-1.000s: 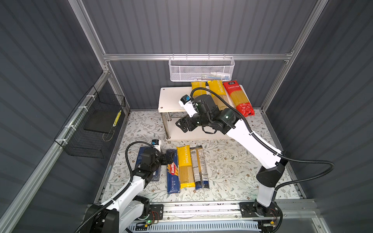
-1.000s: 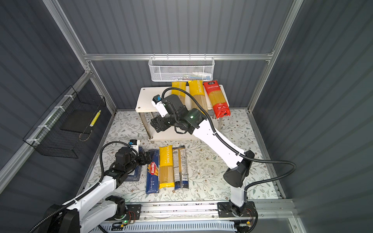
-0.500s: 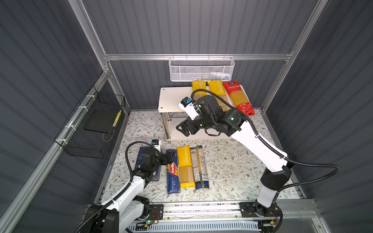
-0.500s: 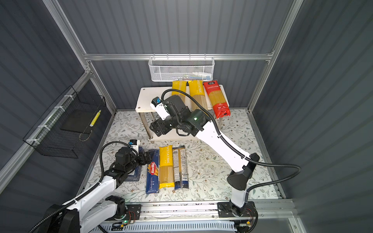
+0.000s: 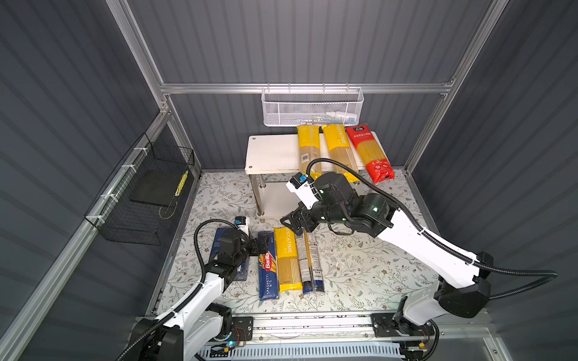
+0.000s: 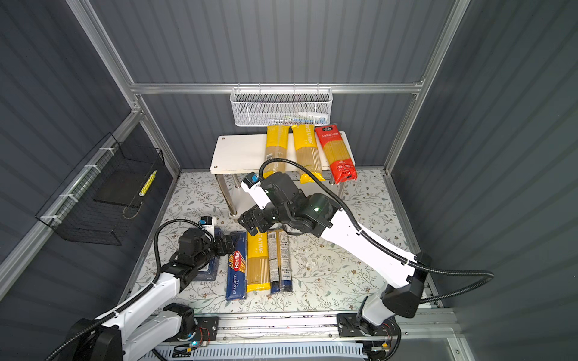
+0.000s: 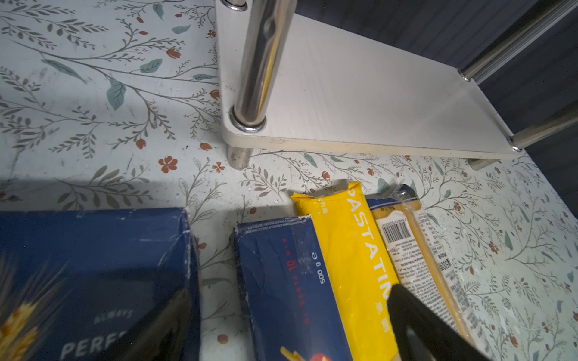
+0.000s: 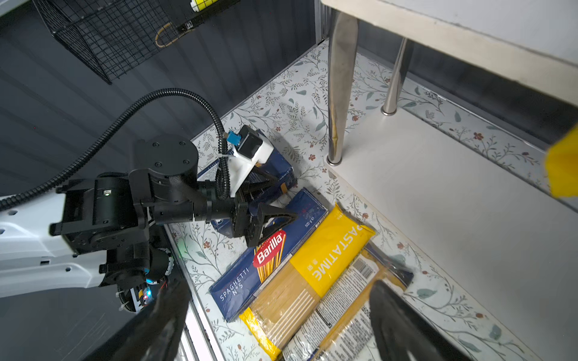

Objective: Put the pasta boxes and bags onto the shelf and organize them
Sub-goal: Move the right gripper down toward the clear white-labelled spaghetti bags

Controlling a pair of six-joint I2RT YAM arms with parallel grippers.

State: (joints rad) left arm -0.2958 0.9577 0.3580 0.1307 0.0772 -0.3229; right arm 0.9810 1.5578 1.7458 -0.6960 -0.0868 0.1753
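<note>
Yellow bag (image 5: 286,259) lies flat on the floral mat (image 5: 359,265), squeezed between the spaghetti box (image 5: 268,272) and the clear bag (image 5: 309,259), long axis aimed at the shelf (image 5: 272,150). Right gripper (image 5: 294,225) hangs high above the mat, jaws spread wide and empty, arm stretched across. Left gripper (image 5: 260,246) is spread too, over the box.

Two blue boxes (image 5: 268,268), three yellow bags (image 5: 286,259), one red bag (image 5: 369,153), one clear bag (image 5: 309,259).
</note>
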